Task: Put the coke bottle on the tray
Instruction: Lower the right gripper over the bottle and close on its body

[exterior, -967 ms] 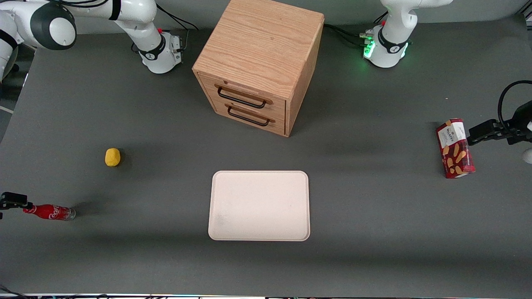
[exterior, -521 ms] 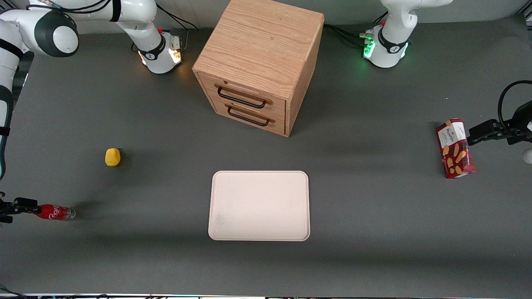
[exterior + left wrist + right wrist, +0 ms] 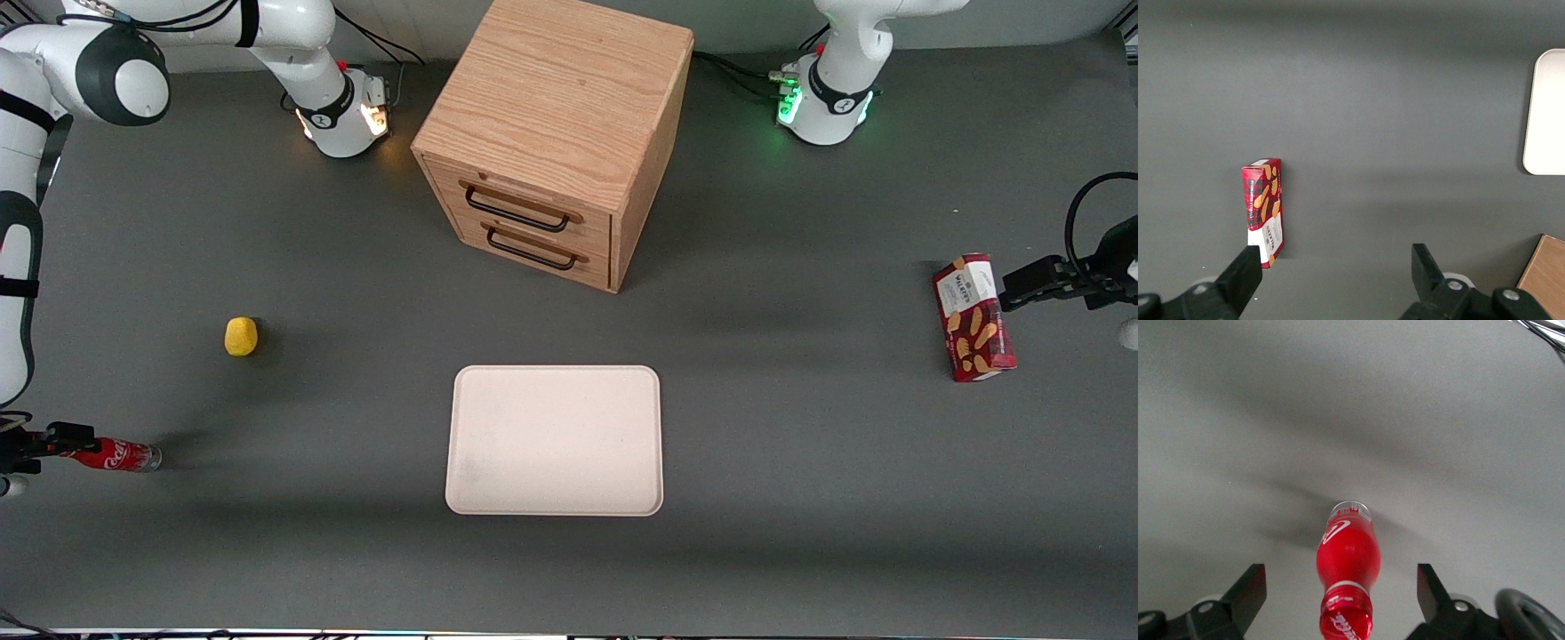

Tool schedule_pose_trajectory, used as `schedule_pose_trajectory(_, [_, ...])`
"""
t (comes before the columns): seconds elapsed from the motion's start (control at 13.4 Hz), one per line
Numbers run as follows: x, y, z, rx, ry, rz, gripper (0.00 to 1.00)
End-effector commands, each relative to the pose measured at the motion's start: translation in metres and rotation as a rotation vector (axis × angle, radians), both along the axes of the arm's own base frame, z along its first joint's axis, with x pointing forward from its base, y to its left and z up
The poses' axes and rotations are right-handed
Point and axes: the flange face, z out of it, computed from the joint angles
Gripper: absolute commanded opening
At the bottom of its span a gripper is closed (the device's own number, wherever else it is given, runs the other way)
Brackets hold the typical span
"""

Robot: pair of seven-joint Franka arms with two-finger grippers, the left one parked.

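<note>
The gripper (image 3: 1341, 590) hangs well above the table (image 3: 800, 498) at the working arm's end, near the front camera's edge, with its two fingers (image 3: 1248, 593) spread wide. The coke bottle (image 3: 1346, 577) stands between them, and clear gaps show on both sides, so neither finger touches it. The bottle's red cap points toward the gripper's body and its clear base points away from it.

In the front view the gripper (image 3: 67, 440) sits right at the cap end of the coke bottle (image 3: 120, 455), which stands upright on the table.

A small yellow lump (image 3: 241, 337) sits farther from the front camera than the bottle, apart from it. The tray (image 3: 556, 440) lies flat near the middle of the table, well apart from the bottle. A wooden drawer cabinet (image 3: 556, 133) with two dark handles stands farther from the camera than the tray. A red snack box (image 3: 973, 317) lies toward the parked arm's end of the table.
</note>
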Motion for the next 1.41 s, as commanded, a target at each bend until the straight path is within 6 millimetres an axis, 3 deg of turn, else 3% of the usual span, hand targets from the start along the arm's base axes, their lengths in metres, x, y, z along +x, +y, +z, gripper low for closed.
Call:
schedule_pose_trajectory(0.0, [0.0,0.001,0.003,-0.03,-0.001,0.029,0.99])
schedule_pose_trajectory(0.07, [0.0,0.001,0.003,-0.03,-0.001,0.029,0.91])
schedule_pose_trajectory(0.45, [-0.001,-0.001,0.005,-0.056,0.008,0.042,0.29])
schedule_pose_trajectory(0.67, [0.0,-0.001,0.005,-0.08,0.016,0.056,0.03])
schedule_pose_trajectory(0.97, [0.0,0.0,0.006,-0.084,0.023,0.069,0.0])
schedule_pose_trajectory(1.12, [-0.002,0.002,0.024,-0.084,0.018,0.068,0.0])
schedule_pose_trajectory(1.34, [-0.014,0.007,0.076,-0.077,0.033,0.058,0.0])
